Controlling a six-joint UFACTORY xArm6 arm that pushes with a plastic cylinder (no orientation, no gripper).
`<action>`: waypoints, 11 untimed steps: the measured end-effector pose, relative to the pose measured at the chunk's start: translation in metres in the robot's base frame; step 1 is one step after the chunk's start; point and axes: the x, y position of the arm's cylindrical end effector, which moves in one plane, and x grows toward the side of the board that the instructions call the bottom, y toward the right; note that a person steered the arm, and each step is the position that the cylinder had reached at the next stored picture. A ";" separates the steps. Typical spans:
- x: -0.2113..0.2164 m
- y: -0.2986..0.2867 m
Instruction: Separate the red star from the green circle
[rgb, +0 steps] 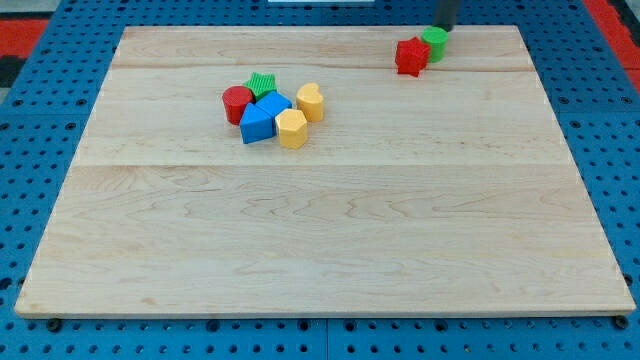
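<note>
No legible text, label, brand, number or sign is found on any surface in the camera view. The wooden worktop (330, 230) shows plain grain only. The coloured blocks carry no markings. The blue perforated surround (40, 120) bears holes but no lettering.

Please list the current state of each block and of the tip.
red star: touching green circle, near board's top right.
green circle: against the star, just below my tip.
my tip: at the circle's top edge.
Central cluster: six blocks bunched together, untouched.
</note>
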 end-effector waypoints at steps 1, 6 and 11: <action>0.014 0.014; 0.053 -0.082; 0.080 -0.177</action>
